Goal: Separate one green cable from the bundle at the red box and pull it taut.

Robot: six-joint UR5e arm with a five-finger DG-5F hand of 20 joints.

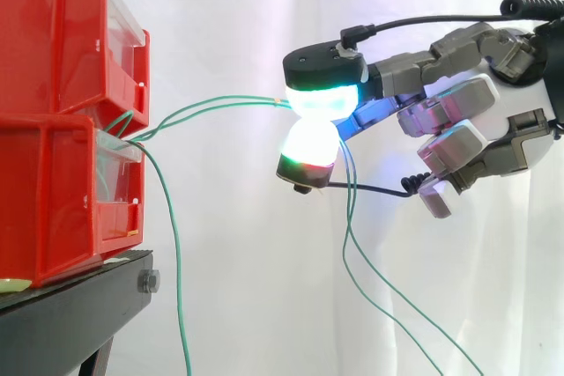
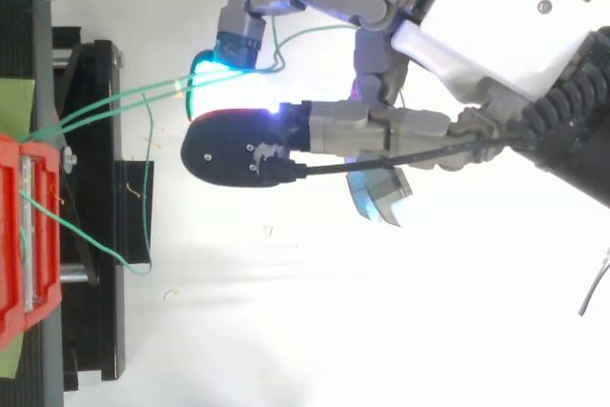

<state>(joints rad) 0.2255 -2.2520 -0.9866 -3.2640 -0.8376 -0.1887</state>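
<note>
Clearly the hand pinches green cable between two glowing pads, well out from the red box. Two strands seem caught, not one, and both sag slightly, so separating and tightening look unfinished.

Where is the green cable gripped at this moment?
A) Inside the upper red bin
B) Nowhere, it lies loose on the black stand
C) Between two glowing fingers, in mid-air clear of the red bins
C: the side view shows the fingers of the hand pinching the green cable in mid-air, away from the red bins, with strands hanging below the pinch.
</note>
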